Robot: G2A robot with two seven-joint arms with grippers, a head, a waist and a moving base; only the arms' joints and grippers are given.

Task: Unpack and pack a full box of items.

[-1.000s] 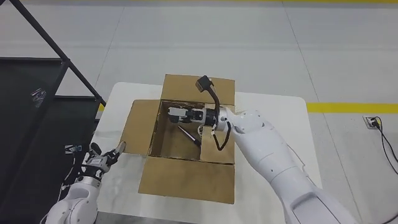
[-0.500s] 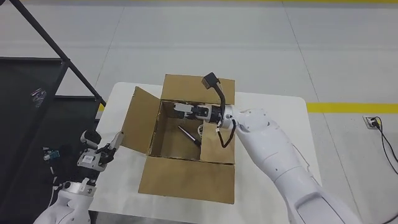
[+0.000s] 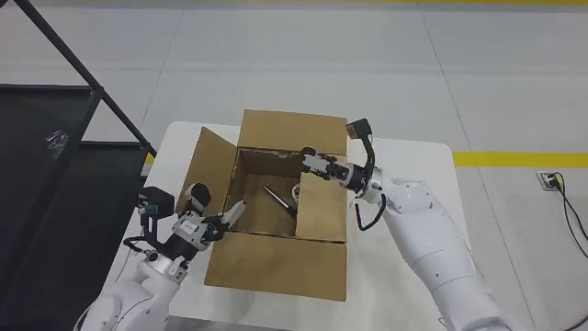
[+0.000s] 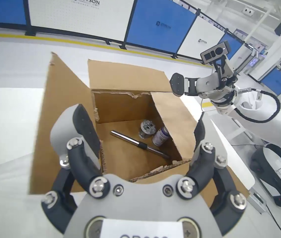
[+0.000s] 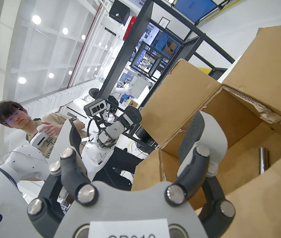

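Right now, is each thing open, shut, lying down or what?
Box, open.
Rod, lying flat on the box floor.
Spool, inside the box.
Can, inside the box, beside the spool.
Left end effector, open, empty.
Right end effector, open, empty.

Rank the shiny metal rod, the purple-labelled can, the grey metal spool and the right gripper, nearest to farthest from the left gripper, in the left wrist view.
1. Shiny metal rod, on the cardboard box floor, closest to the left gripper.
2. Purple-labelled can and grey metal spool, together beyond the rod: too close to call.
3. Right gripper, above the box's far side.
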